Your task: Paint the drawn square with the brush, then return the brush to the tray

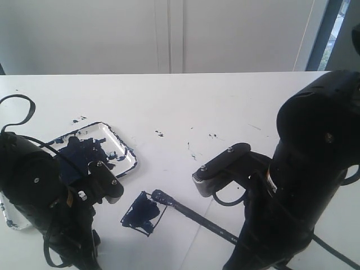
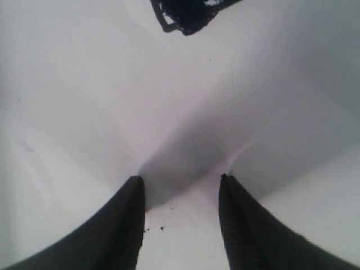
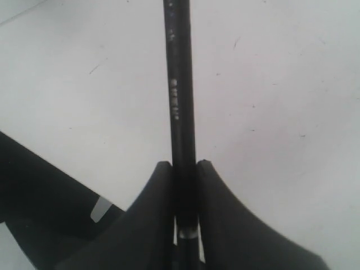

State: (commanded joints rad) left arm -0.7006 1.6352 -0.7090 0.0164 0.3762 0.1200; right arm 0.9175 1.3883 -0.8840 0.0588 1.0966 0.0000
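The drawn square [image 1: 142, 214] on the white paper is smeared dark blue; one corner of it also shows in the left wrist view [image 2: 185, 14]. The brush [image 1: 191, 214] lies slanted, its paint-clotted tip at the square's right edge. My right gripper [image 3: 184, 166] is shut on the brush's black handle [image 3: 179, 84]; in the exterior view the right arm [image 1: 304, 169] hides those fingers. My left gripper [image 2: 181, 180] is open over bare white paper, a little way from the square and holding nothing. The tray [image 1: 128, 151], blotched with dark paint, sits at the left behind the left arm [image 1: 39, 191].
Small paint specks [image 1: 159, 134] dot the white table beyond the square, with more specks [image 1: 212, 135] to the right. A black cable loop [image 1: 17, 107] lies at the far left. The table's far edge meets a white wall.
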